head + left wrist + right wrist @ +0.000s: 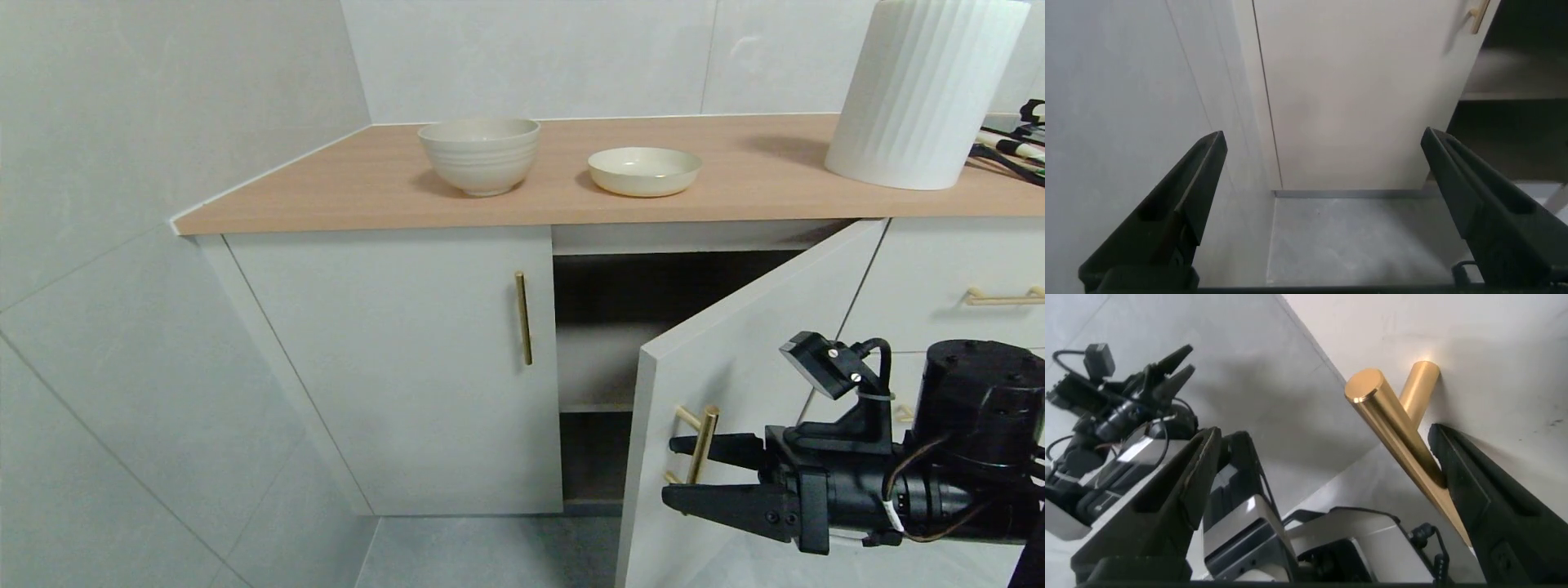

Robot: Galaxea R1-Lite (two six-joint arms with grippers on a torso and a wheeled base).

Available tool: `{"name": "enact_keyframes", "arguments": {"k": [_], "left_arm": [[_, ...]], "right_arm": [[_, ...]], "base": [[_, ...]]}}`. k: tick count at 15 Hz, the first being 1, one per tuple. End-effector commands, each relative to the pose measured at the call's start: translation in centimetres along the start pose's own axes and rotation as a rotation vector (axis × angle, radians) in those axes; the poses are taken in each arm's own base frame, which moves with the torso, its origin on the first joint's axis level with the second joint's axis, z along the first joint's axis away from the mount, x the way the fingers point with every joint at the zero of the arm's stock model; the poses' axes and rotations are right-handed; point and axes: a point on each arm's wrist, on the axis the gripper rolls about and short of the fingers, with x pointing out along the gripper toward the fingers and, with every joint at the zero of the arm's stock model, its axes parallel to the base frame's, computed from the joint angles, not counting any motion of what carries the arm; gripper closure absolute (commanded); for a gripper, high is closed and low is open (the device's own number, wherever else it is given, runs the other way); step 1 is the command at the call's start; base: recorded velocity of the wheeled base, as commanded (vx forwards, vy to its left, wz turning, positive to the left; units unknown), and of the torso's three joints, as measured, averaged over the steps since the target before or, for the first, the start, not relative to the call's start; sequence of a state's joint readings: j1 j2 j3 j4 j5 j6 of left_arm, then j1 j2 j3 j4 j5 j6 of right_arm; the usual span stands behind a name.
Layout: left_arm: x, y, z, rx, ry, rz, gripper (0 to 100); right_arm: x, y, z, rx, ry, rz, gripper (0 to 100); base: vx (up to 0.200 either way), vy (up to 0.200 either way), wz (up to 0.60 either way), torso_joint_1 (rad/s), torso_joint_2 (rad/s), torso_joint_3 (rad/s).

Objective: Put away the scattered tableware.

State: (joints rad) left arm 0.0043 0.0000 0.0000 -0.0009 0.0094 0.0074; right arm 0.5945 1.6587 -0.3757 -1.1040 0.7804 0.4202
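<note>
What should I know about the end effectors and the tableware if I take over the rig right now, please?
Left end effector: open, empty, low before the closed left door.
Right end effector: open, straddling the handle of the right cabinet door.
Bowl and dish stand apart on the counter.
Done: right door stands open.
Left: move both pieces into the cabinet, then presumably shut it.

The countertop (343,192) is matt wood grain. The bowl (480,155) and dish (644,171) look like glazed ceramic, the door handle (708,421) smooth golden metal.
</note>
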Motion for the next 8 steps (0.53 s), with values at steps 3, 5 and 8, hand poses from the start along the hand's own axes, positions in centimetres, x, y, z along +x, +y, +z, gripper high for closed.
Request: {"name": "enact_keyframes", "arguments": {"k": [3,5,8], "left_arm": [[-0.2,0.0,0.9,-0.015,-0.042,-0.004,0],[-1.3,-0.1,3.9,-0.024,-0.072,-0.069,0],[-2.6,-0.3,7.6,-0.030,0.063,-0.170,0]], "right_arm": [[-0.2,0.4,-0.4,0.002,0.013,0.005,0],[-0.2,0.3,-0.5,0.005,0.016,0.004,0],[-0.2,0.3,-0.6,0.007,0.018,0.003,0]], "base": [[0.000,0.000,0.00,0.000,0.00,0.000],[0.000,0.000,0.00,0.000,0.00,0.000],[0.000,0.000,0.00,0.000,0.00,0.000]]}}
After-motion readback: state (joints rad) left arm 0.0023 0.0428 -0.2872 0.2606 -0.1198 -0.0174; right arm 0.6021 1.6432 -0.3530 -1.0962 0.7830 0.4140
